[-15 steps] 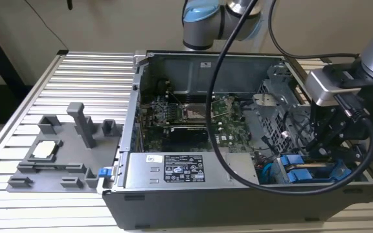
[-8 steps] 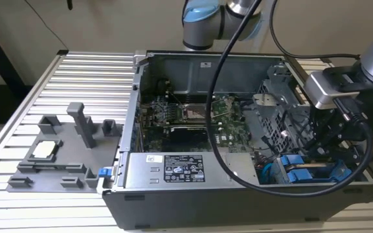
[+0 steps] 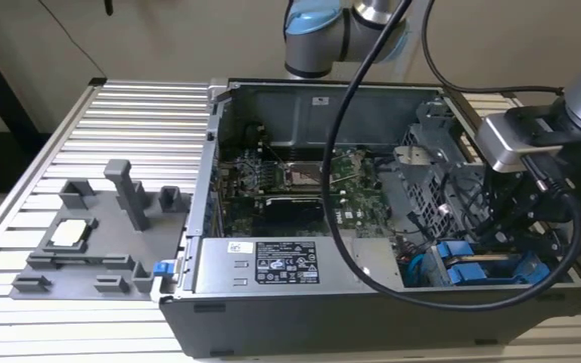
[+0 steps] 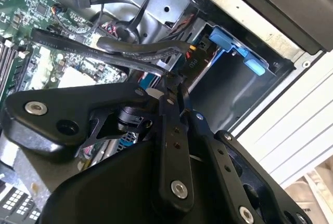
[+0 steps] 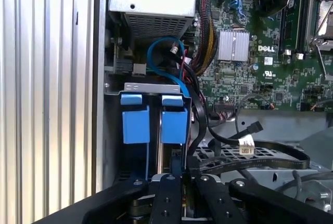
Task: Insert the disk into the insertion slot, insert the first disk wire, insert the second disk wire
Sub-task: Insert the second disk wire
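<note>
In the exterior view, I see my black gripper (image 3: 532, 227) reaching down into the open computer case, just above the dark grey drive bay with blue plastic tabs (image 3: 472, 266). In the second wrist view, the fingers (image 4: 174, 91) look pressed together on a black cable (image 4: 135, 52). In the first wrist view, the bay's long axis runs straight away from the gripper (image 5: 179, 174); I cannot tell if the disk sits inside.

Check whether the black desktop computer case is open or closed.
Open: the case has no side panel on, exposing the green motherboard and blue-tabbed dark grey drive bay cage.

disk (image 3: 483, 271) in insertion slot (image 3: 442, 253) | gripper (image 3: 532, 227) above | power-supply box (image 3: 290, 263) beside
</note>
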Motion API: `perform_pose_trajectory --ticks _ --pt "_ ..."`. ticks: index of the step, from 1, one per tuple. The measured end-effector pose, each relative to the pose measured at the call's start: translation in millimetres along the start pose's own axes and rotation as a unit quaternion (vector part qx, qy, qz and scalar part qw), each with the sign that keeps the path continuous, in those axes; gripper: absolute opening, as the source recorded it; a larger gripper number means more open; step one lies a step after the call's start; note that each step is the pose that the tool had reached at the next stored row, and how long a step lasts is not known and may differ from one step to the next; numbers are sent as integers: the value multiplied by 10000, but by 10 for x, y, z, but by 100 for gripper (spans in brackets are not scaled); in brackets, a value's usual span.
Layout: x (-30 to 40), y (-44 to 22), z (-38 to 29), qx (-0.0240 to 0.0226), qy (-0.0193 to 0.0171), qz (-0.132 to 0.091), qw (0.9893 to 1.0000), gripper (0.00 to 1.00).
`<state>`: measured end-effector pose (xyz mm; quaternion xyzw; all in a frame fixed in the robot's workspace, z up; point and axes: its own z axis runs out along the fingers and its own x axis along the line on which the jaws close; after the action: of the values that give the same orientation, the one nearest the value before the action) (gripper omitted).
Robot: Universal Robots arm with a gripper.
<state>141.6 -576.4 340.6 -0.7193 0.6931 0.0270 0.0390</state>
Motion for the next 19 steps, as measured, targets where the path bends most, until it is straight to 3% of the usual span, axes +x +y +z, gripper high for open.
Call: perform_pose_trajectory --ticks 15,16,19 --pt "24 -6 60 4 -2 38 10000 18" --pt "24 -6 57 4 -1 38 10000 24" --pt "17 -6 -24 0 0 40 10000 24"
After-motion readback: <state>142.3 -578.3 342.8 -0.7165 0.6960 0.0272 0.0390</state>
